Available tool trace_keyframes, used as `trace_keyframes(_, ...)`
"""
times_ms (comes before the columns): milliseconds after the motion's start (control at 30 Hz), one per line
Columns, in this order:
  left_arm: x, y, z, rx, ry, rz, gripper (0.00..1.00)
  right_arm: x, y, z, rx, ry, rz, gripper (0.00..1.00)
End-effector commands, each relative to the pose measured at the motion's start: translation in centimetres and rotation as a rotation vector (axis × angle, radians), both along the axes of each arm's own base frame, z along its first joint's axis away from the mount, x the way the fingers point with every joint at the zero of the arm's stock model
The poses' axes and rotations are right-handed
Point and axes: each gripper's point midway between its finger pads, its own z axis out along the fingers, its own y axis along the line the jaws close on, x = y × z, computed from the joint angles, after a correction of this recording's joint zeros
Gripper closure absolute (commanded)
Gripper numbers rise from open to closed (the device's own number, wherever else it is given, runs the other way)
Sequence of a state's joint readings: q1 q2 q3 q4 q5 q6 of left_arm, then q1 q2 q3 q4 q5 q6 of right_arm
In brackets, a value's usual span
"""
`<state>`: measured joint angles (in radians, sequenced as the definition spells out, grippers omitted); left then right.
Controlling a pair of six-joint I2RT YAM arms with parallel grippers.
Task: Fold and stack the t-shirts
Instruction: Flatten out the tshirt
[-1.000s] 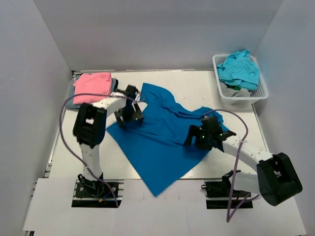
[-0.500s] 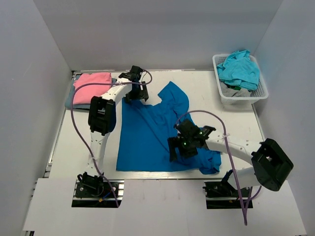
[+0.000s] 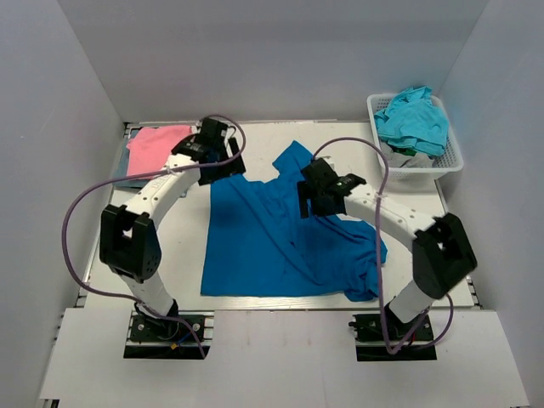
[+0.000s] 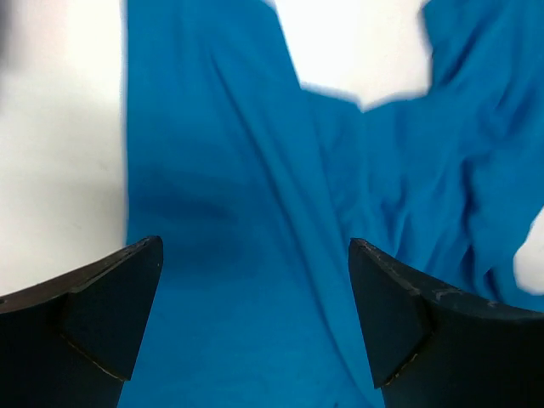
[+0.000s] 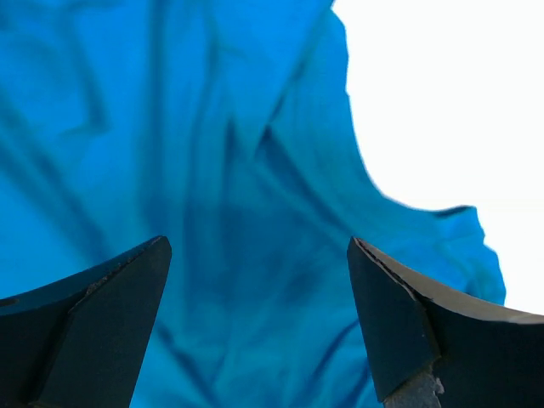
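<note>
The royal-blue shirt (image 3: 272, 242) lies rumpled and unfolded mid-table. The left gripper (image 4: 255, 245) and right gripper (image 5: 259, 242) hover over its far half, jaws wide and empty. Far-left of it a pink shirt (image 3: 157, 144) sits folded; far-right, a turquoise shirt (image 3: 414, 119) waits in the basket (image 3: 422, 173). Mostly undone, I'd say.

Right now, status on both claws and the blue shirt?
Blue shirt spread unfolded on table. Left claw open, empty, over its far left corner. Right claw open, empty, over its rumpled right half. Nothing blocking.

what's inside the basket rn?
A turquoise shirt heaped on top, grey fabric showing beneath it. Anything deeper in the basket is covered.
</note>
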<state>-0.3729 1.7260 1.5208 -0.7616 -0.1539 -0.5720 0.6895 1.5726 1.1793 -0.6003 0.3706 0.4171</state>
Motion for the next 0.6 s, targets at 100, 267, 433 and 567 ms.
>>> trace_keyframes(100,-3.4,-3.3,-6.4,-0.066,0.134,-0.062,0.0,4.9,0.5,-1.0,0.028,-0.013,0.01,0.1)
trace_keyframes(267,-5.7,-3.8,-9.4,-0.047,0.185,-0.085,0.0,6.7,0.4,-3.7,0.052,0.026,0.002,0.29)
trace_keyframes(433,-8.1,-2.6,-12.5,-0.021,0.267,-0.054,0.0,7.2,0.8,-5.2,0.086,0.079,0.019,0.5)
trace_keyframes(567,-9.7,-0.9,-14.2,0.027,0.302,0.001,0.0,7.5,1.0,-5.3,0.134,0.093,0.032,0.76)
